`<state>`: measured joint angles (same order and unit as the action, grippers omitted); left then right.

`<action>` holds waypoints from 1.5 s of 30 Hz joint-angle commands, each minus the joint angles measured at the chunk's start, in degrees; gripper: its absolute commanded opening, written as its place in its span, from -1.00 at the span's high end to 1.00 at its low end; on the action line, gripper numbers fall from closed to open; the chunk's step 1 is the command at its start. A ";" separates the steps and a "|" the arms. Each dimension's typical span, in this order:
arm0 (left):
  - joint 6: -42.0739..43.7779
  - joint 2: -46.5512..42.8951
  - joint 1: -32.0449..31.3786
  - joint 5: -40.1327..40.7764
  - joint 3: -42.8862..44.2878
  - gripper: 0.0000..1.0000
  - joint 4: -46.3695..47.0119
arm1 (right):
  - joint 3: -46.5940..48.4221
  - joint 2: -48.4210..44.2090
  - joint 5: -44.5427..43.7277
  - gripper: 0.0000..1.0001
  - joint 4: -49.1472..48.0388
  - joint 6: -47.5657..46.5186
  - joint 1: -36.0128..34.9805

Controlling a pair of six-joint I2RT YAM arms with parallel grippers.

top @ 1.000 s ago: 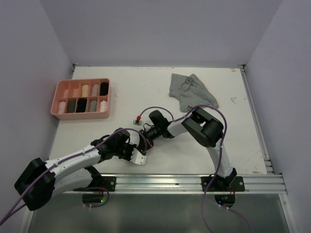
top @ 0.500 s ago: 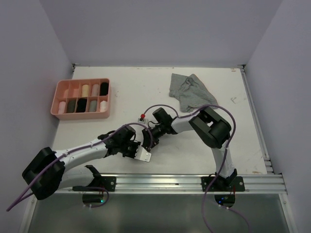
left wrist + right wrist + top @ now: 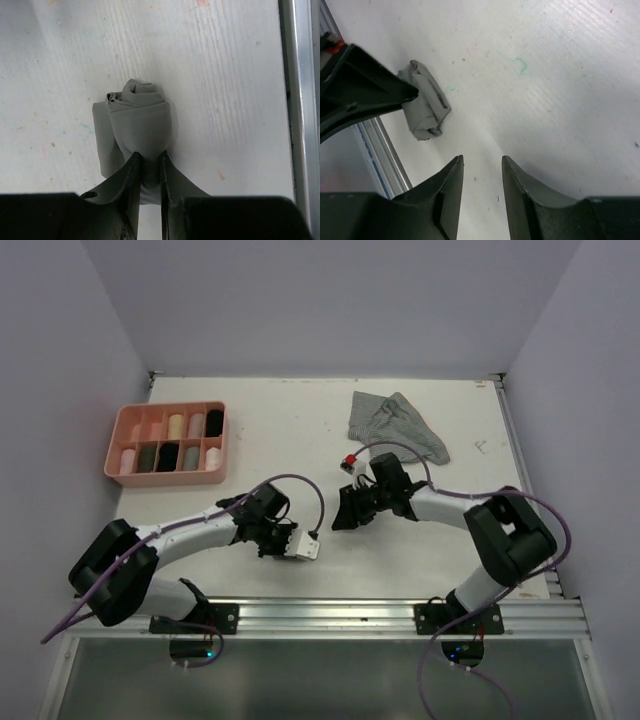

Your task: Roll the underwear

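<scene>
Hidden bits first. From above, the grey roll of underwear (image 3: 139, 117) is hidden under my left fingers (image 3: 133, 169). In the left wrist view the near end of the roll is hidden behind those fingers, and their bases are cut off at the bottom edge. In the right wrist view my left fingers come in from the left edge, partly cut off, with the roll at their tip. The pink tray (image 3: 165, 478) has rolled pieces in its compartments, pale, beige, dark and black. They're too small to name further.

The surface (image 3: 270, 430) is white and scuffed, with small coloured specks in the wrist views. A metal rail (image 3: 350, 615) runs along its near edge. The walls (image 3: 330, 300) are plain pale lilac on three sides. The tray sits at the far left. A striped underwear (image 3: 395, 430) lies crumpled and unrolled at the far right-centre, well apart from the left arm.

My left fingers are pressed nearly together, pinching the near end of the grey roll. The roll lies on the surface near the rail, its spiral end facing away from the camera. My right fingers (image 3: 458, 172) are spread, with bare surface between them and nothing held. They're low over the surface, near the roll but apart from it.
</scene>
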<state>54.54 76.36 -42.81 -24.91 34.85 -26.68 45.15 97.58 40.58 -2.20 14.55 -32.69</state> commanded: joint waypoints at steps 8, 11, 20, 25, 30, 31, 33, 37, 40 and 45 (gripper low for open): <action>-0.32 24.09 8.42 -11.12 14.53 0.87 -20.33 | -8.58 -30.67 -17.36 0.16 5.26 -8.30 -4.22; 0.21 30.84 10.72 -11.04 19.97 0.87 -21.57 | -8.67 -33.76 -20.96 0.18 7.55 -10.50 -7.98; 0.21 39.39 12.57 -11.48 27.81 0.87 -23.42 | -6.56 -29.83 -30.64 0.13 8.97 -18.75 -23.81; -0.23 40.97 12.92 -11.83 29.48 0.85 -23.60 | -4.63 -19.90 -33.37 0.05 2.56 -22.63 -27.51; 0.30 42.56 13.19 -11.48 30.10 0.80 -24.21 | -3.49 -14.09 -34.95 -0.03 -3.94 -25.88 -29.98; 0.47 42.56 13.36 -11.39 30.19 0.80 -24.13 | -2.96 -12.95 -35.13 -0.03 -4.39 -26.23 -30.59; 0.56 42.73 13.28 -11.31 30.36 0.80 -24.21 | -2.17 -12.24 -35.30 -0.04 -4.66 -27.20 -31.29; 0.74 43.44 13.54 -11.30 31.06 0.80 -24.65 | -0.50 -11.89 -35.22 -0.04 -4.83 -28.25 -32.35; 1.09 43.79 13.54 -11.48 31.42 0.80 -24.92 | 0.12 -10.31 -34.78 -0.04 -4.83 -29.22 -32.53; 1.18 44.05 13.72 -11.66 31.77 0.80 -25.18 | 0.12 -5.83 -34.25 -0.03 -7.11 -29.84 -32.44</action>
<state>51.57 115.55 -28.93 -49.71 68.53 -59.96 43.81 89.30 6.79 -6.26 -13.56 -64.97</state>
